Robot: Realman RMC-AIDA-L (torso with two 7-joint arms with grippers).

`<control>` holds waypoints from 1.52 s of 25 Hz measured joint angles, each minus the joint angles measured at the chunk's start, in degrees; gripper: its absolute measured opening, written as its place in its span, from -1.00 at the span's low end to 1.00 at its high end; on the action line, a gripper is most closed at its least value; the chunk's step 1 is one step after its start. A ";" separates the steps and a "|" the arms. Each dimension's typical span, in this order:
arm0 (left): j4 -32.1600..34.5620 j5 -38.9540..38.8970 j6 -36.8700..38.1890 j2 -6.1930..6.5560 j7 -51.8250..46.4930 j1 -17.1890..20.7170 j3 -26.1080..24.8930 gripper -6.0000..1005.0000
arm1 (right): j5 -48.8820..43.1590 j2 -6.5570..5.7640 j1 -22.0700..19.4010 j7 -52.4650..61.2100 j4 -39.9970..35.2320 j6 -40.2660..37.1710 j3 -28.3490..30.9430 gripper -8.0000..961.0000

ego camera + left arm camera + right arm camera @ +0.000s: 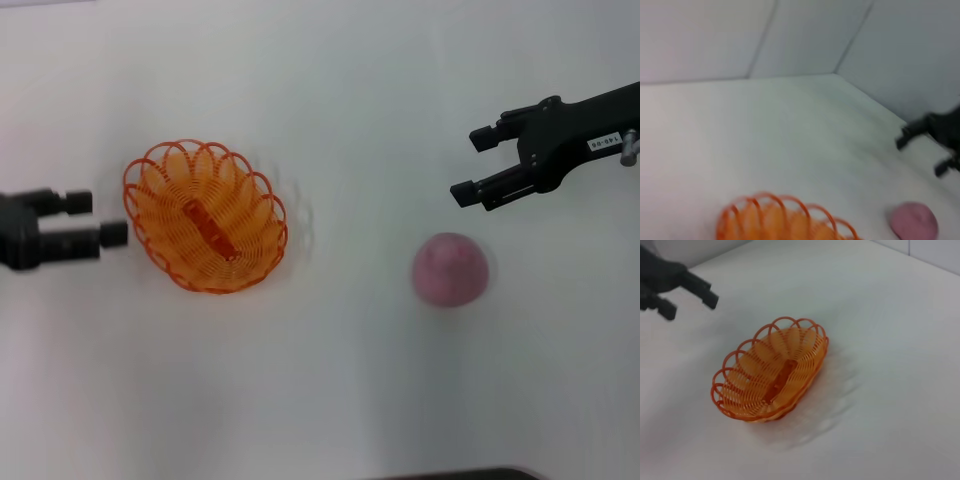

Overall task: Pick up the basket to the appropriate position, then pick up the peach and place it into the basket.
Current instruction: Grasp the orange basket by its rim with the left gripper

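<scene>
The orange wire basket (205, 215) (785, 222) (771, 375) sits empty on the white table, left of centre. The pink peach (451, 268) (914, 220) rests on the table to its right, apart from it. My left gripper (100, 219) (690, 292) hovers just left of the basket's rim, fingers open and holding nothing. My right gripper (473, 165) (920, 155) hangs open above and to the right of the peach, not touching it.
The white table (330, 380) meets white walls (805, 35) at the back. A dark edge (460, 474) shows at the bottom of the head view.
</scene>
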 joint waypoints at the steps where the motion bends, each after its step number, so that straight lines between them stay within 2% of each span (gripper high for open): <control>1: 1.56 0.00 -0.05 0.12 -2.56 -0.86 0.25 0.70 | -0.01 -0.03 0.03 0.00 -0.02 -0.02 0.00 0.96; 3: 4.51 0.22 -0.60 0.72 -7.43 -2.87 1.73 0.69 | -0.01 -0.08 0.08 0.01 -0.17 -0.05 0.00 0.96; 9: 8.74 3.57 -5.15 4.05 -20.18 -10.93 10.27 0.69 | -0.05 -0.10 0.41 -0.09 -0.45 -0.14 -0.01 0.96; 13: 8.68 11.17 -10.55 4.90 -25.14 -17.36 16.99 0.69 | -0.07 -0.11 0.54 -0.38 -0.51 -0.14 0.00 0.96; 16: 8.36 17.71 -14.01 4.80 -28.77 -21.65 23.32 0.69 | -0.07 -0.06 0.61 -0.49 -0.51 -0.13 -0.01 0.96; 19: 6.84 24.69 -16.45 4.04 -31.66 -25.19 29.27 0.69 | 0.01 0.01 0.63 -0.66 -0.51 -0.10 0.00 0.96; 22: 0.91 30.94 -19.84 3.29 -33.86 -28.81 33.98 0.69 | 0.02 0.08 0.65 -0.80 -0.51 0.01 0.00 0.96; 25: -5.98 31.85 -22.21 3.34 -34.63 -31.13 36.43 0.69 | 0.03 0.13 0.71 -0.86 -0.45 0.22 0.00 0.96; 29: -13.60 32.05 -26.64 3.35 -35.17 -32.28 38.40 0.69 | 0.04 0.34 0.72 -0.90 -0.34 0.37 -0.01 0.96; 32: -17.54 32.09 -29.92 2.79 -35.26 -32.35 39.48 0.68 | 0.04 0.46 0.72 -0.98 -0.31 0.59 -0.01 0.96; 38: -21.61 32.15 -34.36 2.15 -35.28 -32.08 40.73 0.64 | 0.04 0.65 0.76 -1.27 -0.41 0.62 -0.01 0.96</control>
